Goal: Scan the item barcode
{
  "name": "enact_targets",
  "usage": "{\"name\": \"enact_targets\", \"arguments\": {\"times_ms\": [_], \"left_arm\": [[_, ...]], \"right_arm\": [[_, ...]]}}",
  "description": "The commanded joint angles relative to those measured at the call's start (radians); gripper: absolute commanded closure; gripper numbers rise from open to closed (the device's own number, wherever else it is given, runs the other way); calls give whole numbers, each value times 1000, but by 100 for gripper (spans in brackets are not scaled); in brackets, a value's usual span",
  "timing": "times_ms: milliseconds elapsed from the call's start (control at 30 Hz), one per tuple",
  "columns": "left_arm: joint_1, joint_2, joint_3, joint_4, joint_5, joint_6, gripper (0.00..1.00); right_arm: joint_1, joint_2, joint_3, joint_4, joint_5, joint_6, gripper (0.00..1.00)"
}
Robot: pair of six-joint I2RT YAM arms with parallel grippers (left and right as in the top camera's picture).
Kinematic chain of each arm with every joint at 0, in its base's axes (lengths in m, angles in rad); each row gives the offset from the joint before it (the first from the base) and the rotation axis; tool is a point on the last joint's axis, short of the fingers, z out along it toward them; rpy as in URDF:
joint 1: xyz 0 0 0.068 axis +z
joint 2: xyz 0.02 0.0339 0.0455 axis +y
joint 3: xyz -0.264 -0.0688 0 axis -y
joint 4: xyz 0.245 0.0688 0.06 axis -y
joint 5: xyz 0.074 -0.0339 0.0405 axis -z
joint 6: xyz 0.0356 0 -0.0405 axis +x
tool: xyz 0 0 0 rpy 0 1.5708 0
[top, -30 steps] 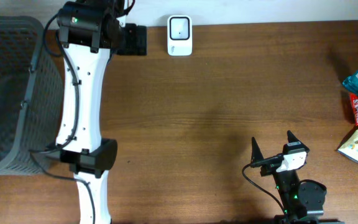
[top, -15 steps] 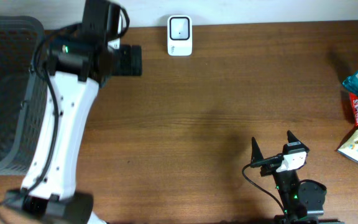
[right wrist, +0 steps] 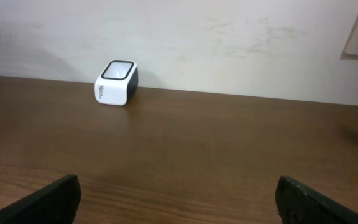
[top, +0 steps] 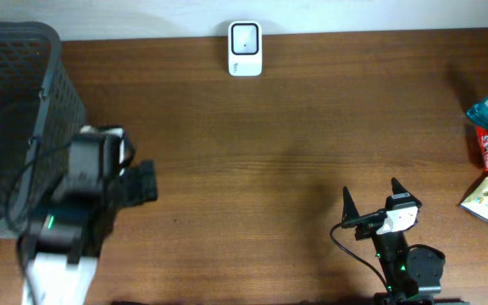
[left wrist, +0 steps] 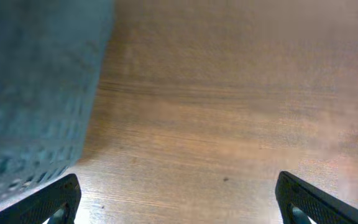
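Left tool [left wrist: 178, 198] spread beside basket [top: 61, 93], scanner [top: 245, 49] at far edge

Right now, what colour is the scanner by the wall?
The scanner is white, with a black-rimmed top face; clearest in the right wrist view.

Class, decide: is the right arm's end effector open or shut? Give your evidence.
Open. The right end effector has its fingers spread wide, with only table visible between them.

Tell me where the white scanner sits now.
In the overhead view the white scanner stands at the far edge of the table, just left of centre, right of the grey basket; the right wrist view shows it upper left, by the wall.
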Motion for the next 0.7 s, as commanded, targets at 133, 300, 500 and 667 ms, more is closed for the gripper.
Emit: {"name": "enact_targets", "arguments": {"times_ms": [133,300,500,667], "left_arm": [[36,-402,-192,-28,-43,-80,2],[36,-543,-460,132,-27,-100,2],[37,-712,-727,489,-2,-100,2],[37,-830,-875,640,-3,-98,2]], "right_arm": [[7,-8,-8,-2,8,8,1],[7,-8,-8,-2,8,8,1],[7,-8,-8,-2,8,8,1],[7,-8,-8,-2,8,8,1]]}}
